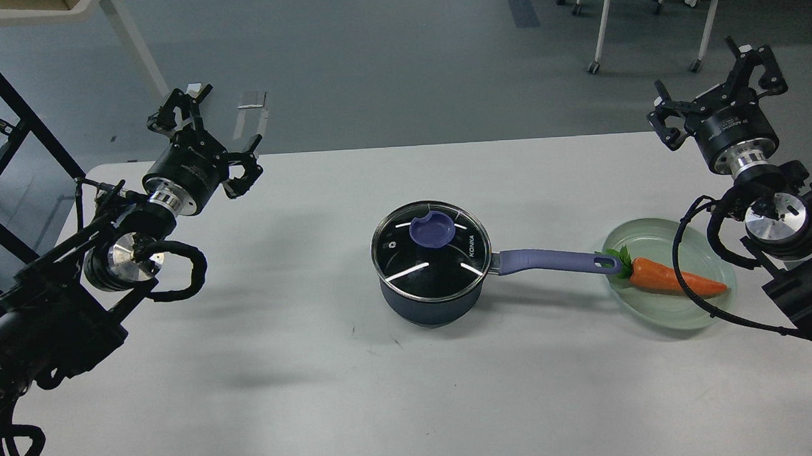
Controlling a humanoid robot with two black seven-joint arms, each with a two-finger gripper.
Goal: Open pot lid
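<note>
- The pot (431,297) sits near the middle of the white tabletop (282,370), its long purple handle (558,260) pointing toward the robot's right side.
- The lid (429,249) is on the pot, seated flat on the steel rim, with its purple knob (433,229) up and the white KONKA lettering on the glass near the handle side.
- The handle's end with the hole reaches the edge of a pale green glass plate (677,315), which holds a carrot (672,278) lying with its green top toward the pot.
- The left tool (204,130) hangs above the far left corner of the tabletop, well apart from the pot; its fingers are spread wide and grip nothing.
- The right tool (715,81) is raised above the far right edge of the tabletop, beyond the plate and well apart from the lid; its fingers also stand wide with nothing between them.
- A black cable (689,285) from the right arm loops across the plate and carrot.
</note>
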